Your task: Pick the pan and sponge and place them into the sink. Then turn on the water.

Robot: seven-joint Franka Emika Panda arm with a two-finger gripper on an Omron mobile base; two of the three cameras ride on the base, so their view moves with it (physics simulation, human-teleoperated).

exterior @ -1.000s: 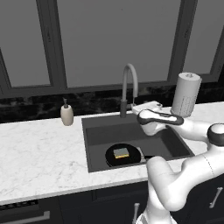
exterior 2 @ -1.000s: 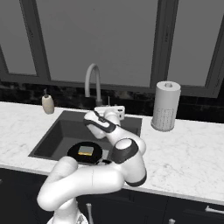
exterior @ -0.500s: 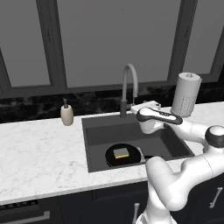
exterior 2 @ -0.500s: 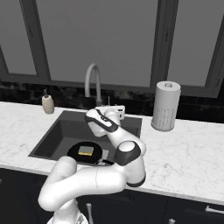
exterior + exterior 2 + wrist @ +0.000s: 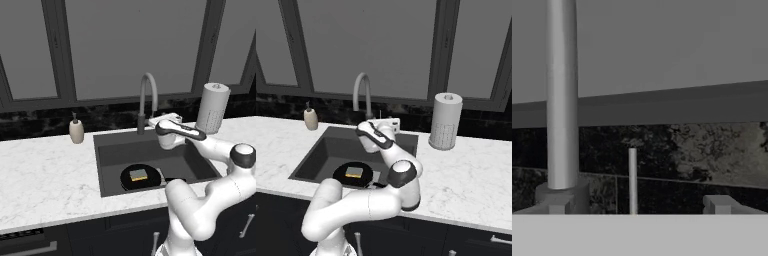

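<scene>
The black pan (image 5: 150, 179) (image 5: 342, 174) lies on the floor of the dark sink (image 5: 116, 150) (image 5: 331, 148). The grey-and-yellow sponge (image 5: 139, 174) (image 5: 354, 172) rests inside the pan. The gooseneck faucet (image 5: 148, 96) (image 5: 362, 93) stands behind the basin, with no water running. My gripper (image 5: 168, 119) (image 5: 392, 123) hovers open at the back rim, just right of the faucet's base. In the hand view the faucet post (image 5: 562, 100) rises at the left. A thin upright lever (image 5: 632, 180) stands between my spread fingertips (image 5: 719, 203).
A beige soap dispenser (image 5: 76, 131) (image 5: 311, 119) stands on the counter left of the sink. A white paper towel roll (image 5: 212, 107) (image 5: 445, 121) is at the right. Dark backsplash and windows run behind. White marble counter (image 5: 45, 175) surrounds the basin.
My hand has crept a little to the left, closer to the faucet base. Pan and sponge have stayed put in the sink.
</scene>
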